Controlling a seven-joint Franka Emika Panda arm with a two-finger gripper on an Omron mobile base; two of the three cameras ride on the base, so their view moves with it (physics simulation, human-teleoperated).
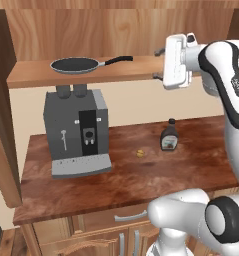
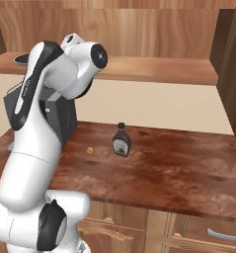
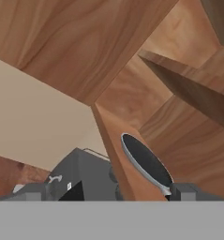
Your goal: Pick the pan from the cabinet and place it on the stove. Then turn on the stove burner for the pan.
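The pan [image 1: 74, 65] lies on the open cabinet's wooden shelf [image 1: 36, 75], dark inside, its thin black handle [image 1: 118, 60] pointing right. My gripper [image 1: 157, 64] hovers at shelf height just right of the handle tip, open, with nothing between its fingers. In the hand view the pan [image 3: 146, 161] appears as a tilted dark oval on the shelf [image 3: 115, 154], ahead of my open gripper [image 3: 108, 194] and apart from the fingertips [image 3: 186, 191]. A sliver of the pan's rim [image 2: 18, 60] peeks from behind my arm in the right base view. The stove is out of view.
A grey coffee machine [image 1: 76, 132] stands on the wooden counter [image 1: 141, 175] directly under the pan. A brown syrup bottle [image 1: 169, 136] and a small yellowish bit [image 1: 139, 153] sit mid-counter. A cabinet side wall [image 2: 233, 74] closes the right end.
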